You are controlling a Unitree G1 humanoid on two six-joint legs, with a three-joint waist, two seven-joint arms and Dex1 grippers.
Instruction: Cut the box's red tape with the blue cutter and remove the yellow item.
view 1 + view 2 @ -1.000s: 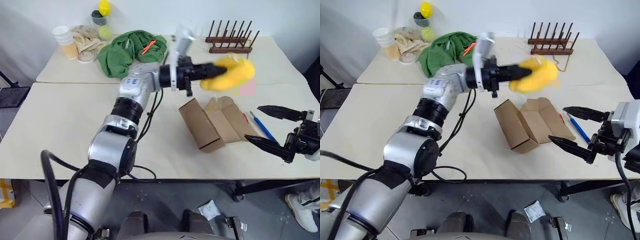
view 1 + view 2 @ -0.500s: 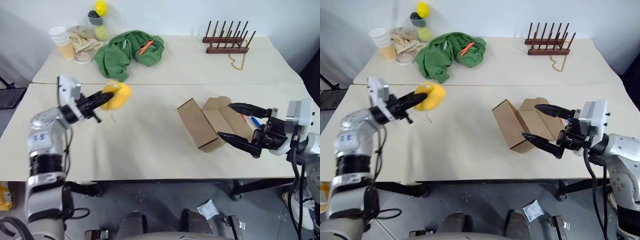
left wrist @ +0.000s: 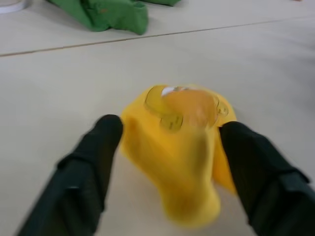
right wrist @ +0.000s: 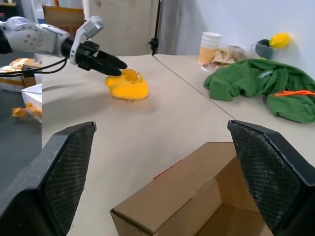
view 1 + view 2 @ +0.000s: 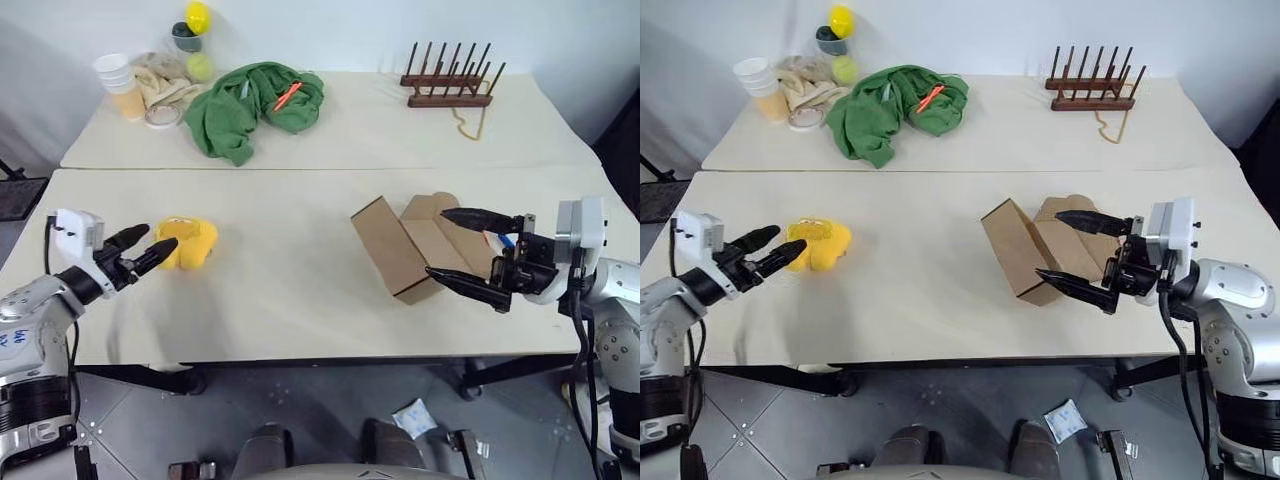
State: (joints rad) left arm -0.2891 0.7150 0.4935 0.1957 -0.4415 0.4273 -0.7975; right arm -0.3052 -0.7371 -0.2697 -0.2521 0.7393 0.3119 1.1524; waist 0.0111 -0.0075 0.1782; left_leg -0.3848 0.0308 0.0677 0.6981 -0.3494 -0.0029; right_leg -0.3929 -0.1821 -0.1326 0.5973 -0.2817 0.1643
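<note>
Both grippers stand spread: left gripper (image 5: 148,246) flanks the yellow item (image 5: 187,243) lying on the near table's left side, contact unclear; right gripper (image 5: 462,248) hangs empty at the box (image 5: 392,250). Blue cutter (image 5: 505,239) mostly hidden behind the right fingers.

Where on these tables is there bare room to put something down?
Widest bare stretch: the front table between the yellow lump and the cardboard box. Also the back table between the green cloth and the wooden rack. Crowded: back-left corner.
</note>
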